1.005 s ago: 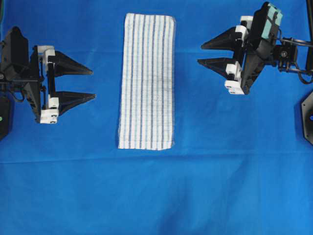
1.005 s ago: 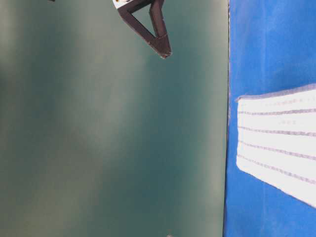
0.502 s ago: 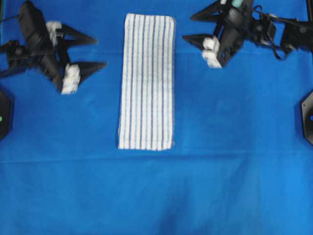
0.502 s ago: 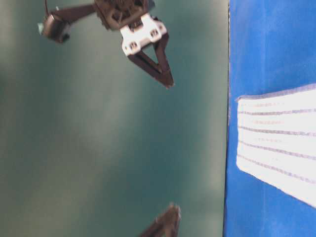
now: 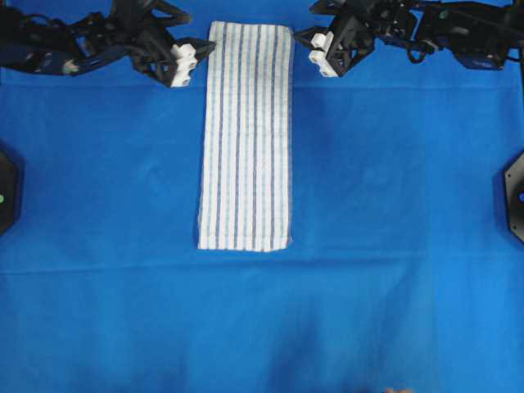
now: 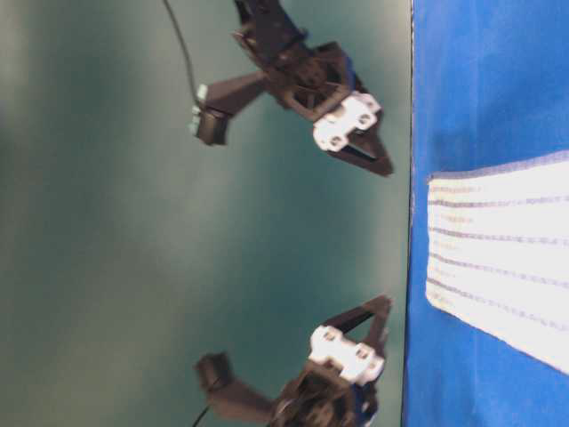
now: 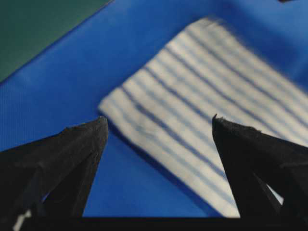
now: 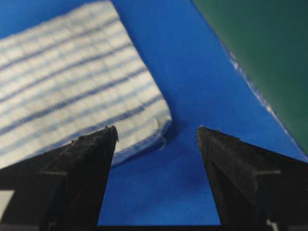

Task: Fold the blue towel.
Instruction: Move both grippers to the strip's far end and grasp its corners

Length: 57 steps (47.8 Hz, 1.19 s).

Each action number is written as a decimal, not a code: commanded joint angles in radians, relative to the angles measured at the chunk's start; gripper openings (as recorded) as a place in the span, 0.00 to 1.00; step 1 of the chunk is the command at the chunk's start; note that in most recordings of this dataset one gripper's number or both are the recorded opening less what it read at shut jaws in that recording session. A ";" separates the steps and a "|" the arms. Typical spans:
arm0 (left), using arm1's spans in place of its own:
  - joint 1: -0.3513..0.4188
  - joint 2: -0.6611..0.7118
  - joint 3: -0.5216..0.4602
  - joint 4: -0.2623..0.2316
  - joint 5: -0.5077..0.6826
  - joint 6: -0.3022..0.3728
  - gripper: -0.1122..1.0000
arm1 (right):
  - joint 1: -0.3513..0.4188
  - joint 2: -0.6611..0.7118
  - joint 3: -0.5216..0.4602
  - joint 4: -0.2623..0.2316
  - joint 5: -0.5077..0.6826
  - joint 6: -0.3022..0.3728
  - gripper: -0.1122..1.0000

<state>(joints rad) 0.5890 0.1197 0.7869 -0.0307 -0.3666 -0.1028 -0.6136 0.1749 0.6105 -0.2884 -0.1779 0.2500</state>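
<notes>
Blue cloth, a big plain sheet [image 5: 393, 246], covers the whole table. On it lies the blue towel [image 5: 247, 135], a long white strip with thin dark and light blue stripes. It lies flat and straight, a little left of the middle, with one short end near the far edge of the sheet.

The left gripper [image 5: 196, 51] is beside the far left corner of the towel. Its two black fingers [image 7: 72, 149] are spread wide apart and hold nothing. In the left wrist view the towel corner sits between the two finger tips, lower down on the sheet, a bit blurry.

The right gripper [image 5: 315, 37] is just beside the far right corner of the towel. Its fingers [image 8: 82, 163] are spread wide too, with nothing in them. In the right wrist view the frayed corner of the towel [image 8: 159, 122] shows in the gap, closer to one finger, and a loose thread curls off it.

From table level both grippers hang above the sheet, not touching it.
</notes>
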 commanded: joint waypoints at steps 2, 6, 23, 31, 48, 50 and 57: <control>0.017 0.061 -0.066 0.002 -0.008 0.011 0.92 | -0.008 0.031 -0.038 -0.002 -0.021 0.002 0.70; 0.026 0.104 -0.097 0.002 -0.009 0.012 0.92 | -0.012 0.075 -0.058 -0.002 -0.032 0.000 0.70; 0.054 0.244 -0.184 0.002 -0.008 0.014 0.92 | -0.032 0.173 -0.118 0.003 -0.038 0.002 0.70; 0.051 0.256 -0.192 0.002 -0.009 0.014 0.90 | -0.032 0.189 -0.124 0.005 -0.038 0.006 0.69; 0.048 0.256 -0.196 0.003 -0.005 0.032 0.35 | -0.015 0.196 -0.127 0.006 -0.035 0.017 0.17; 0.046 0.256 -0.196 0.003 -0.005 0.040 0.28 | -0.015 0.196 -0.124 0.008 -0.035 0.018 0.17; 0.044 0.252 -0.199 0.003 0.011 0.054 0.14 | -0.015 0.195 -0.124 0.025 -0.034 0.020 0.17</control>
<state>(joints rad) 0.6305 0.3850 0.5967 -0.0261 -0.3697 -0.0522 -0.6305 0.3850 0.4939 -0.2730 -0.2102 0.2684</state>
